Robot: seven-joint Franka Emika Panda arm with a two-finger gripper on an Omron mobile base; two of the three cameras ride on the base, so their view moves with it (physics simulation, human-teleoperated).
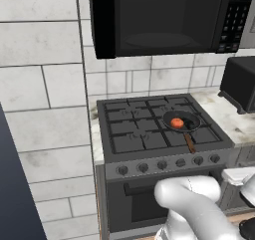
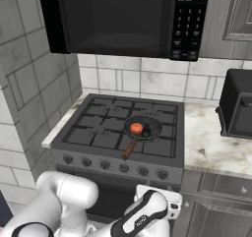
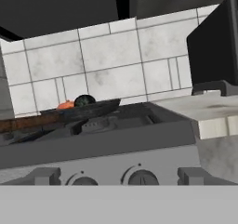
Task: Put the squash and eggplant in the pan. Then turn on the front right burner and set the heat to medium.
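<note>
- Knobs [image 3: 142, 176] sit nearest in the hand view, a row of round grey dials along the stove's front panel; they look small, stiff and smooth, so I judge a pinch across the rim suits turning one
- Gripper: low before the oven front; I cannot tell whether its jaws are spread or closed
- Pan [image 2: 143, 128] rests on the front right burner [image 2: 153, 143], wooden handle [image 2: 129, 149] pointing toward the knobs; it looks light yet rigid
- Inside it lie the orange squash [image 2: 136, 128] and the dark eggplant [image 2: 146, 131], touching, so the loading seems done
- Black grates cover the stove [image 1: 134, 134], with a marble counter [image 2: 211, 142] to its right
- Above hangs a black microwave [image 2: 123, 17] against white tile
</note>
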